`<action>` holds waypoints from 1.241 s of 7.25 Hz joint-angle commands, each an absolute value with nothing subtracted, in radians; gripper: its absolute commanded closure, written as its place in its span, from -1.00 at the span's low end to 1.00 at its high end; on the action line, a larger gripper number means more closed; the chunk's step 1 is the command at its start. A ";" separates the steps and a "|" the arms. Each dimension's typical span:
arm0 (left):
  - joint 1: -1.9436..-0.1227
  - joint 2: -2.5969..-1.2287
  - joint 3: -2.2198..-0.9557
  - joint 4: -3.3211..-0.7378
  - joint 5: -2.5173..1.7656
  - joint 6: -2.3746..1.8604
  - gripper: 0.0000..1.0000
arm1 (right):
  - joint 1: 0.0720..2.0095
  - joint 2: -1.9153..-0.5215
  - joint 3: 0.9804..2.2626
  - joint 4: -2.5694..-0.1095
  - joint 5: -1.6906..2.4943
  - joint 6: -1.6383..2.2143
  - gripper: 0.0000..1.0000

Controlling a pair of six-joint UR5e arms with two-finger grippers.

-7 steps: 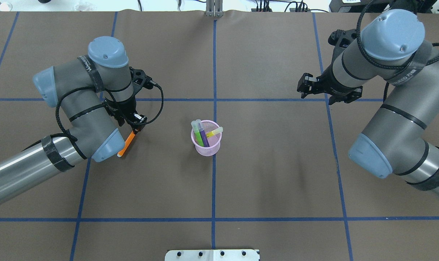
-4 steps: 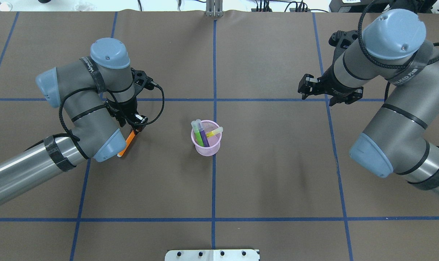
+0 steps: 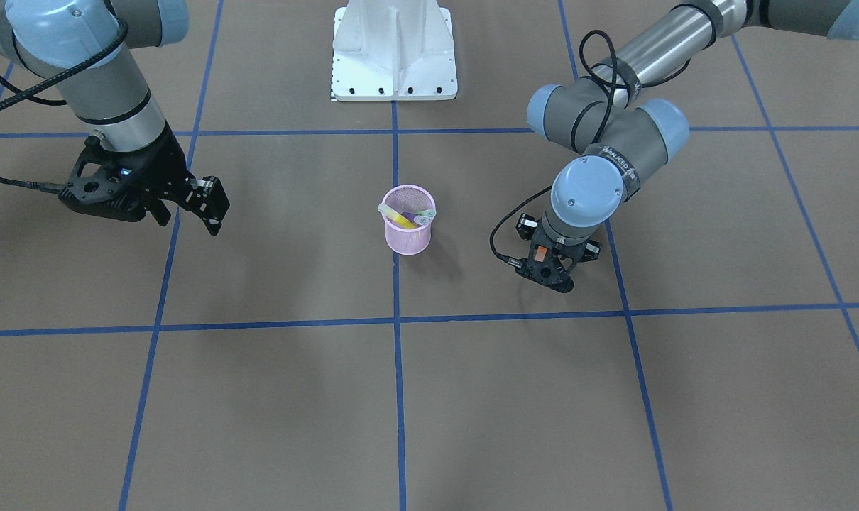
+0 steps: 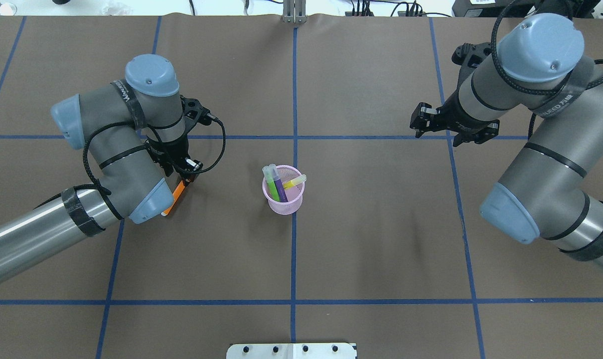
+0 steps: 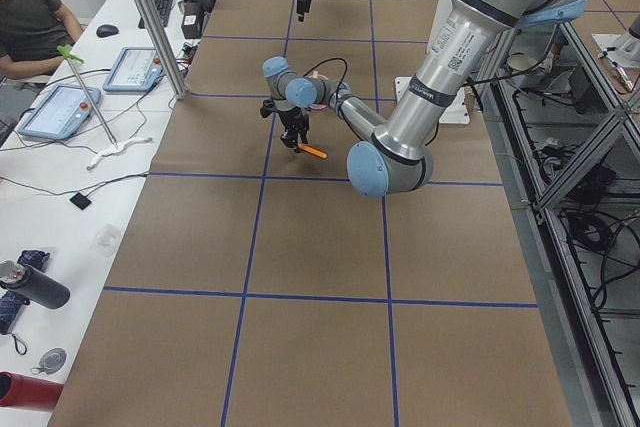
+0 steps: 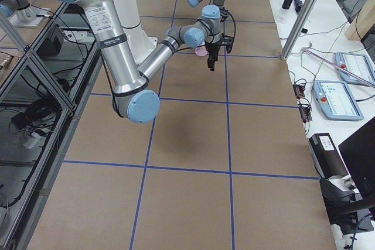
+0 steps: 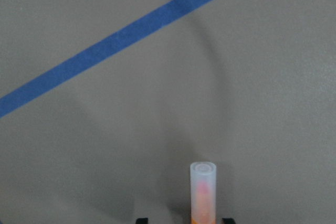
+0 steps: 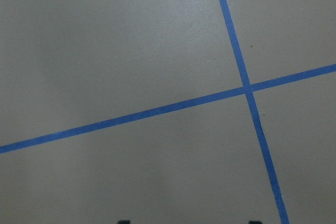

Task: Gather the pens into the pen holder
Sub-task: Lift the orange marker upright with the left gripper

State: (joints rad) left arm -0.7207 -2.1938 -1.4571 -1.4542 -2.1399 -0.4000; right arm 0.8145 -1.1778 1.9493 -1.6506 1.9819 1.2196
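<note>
Orange pen [image 4: 174,198], outside pen holder [image 4: 284,205]: between left gripper's closing fingers, not yet gripped. Next, probably: lift above the cup, release. Right gripper [image 4: 417,119]: spread, empty.

My worktop [image 4: 381,239] is covered in brown paper, and blue tape lines [image 4: 293,259] cross it into a grid. The pink mesh pen holder [image 4: 283,205] stands upright on it near the middle, just beside one line. My white base plate [image 3: 394,50] sits at its edge. I cannot tell whether the tilted orange pen [image 4: 176,198] touches it.
</note>
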 commanded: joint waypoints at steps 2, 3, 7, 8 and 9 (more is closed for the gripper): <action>-0.709 -2.194 -1.459 -1.454 -2.140 -0.408 -0.03 | 0.813 -1.177 1.948 -1.651 1.982 1.221 -0.62; -0.707 -2.194 -1.457 -1.454 -2.140 -0.408 0.01 | 0.813 -1.177 1.948 -1.651 1.982 1.221 -0.62; -0.700 -2.192 -1.456 -1.454 -2.140 -0.414 0.27 | 0.813 -1.175 1.948 -1.651 1.982 1.223 -0.62; -0.699 -2.191 -1.454 -1.454 -2.140 -0.416 0.80 | 0.813 -1.175 1.948 -1.651 1.982 1.223 -0.62; -0.699 -2.187 -1.459 -1.457 -2.140 -0.416 1.00 | 0.813 -1.175 1.948 -1.651 1.983 1.224 -0.62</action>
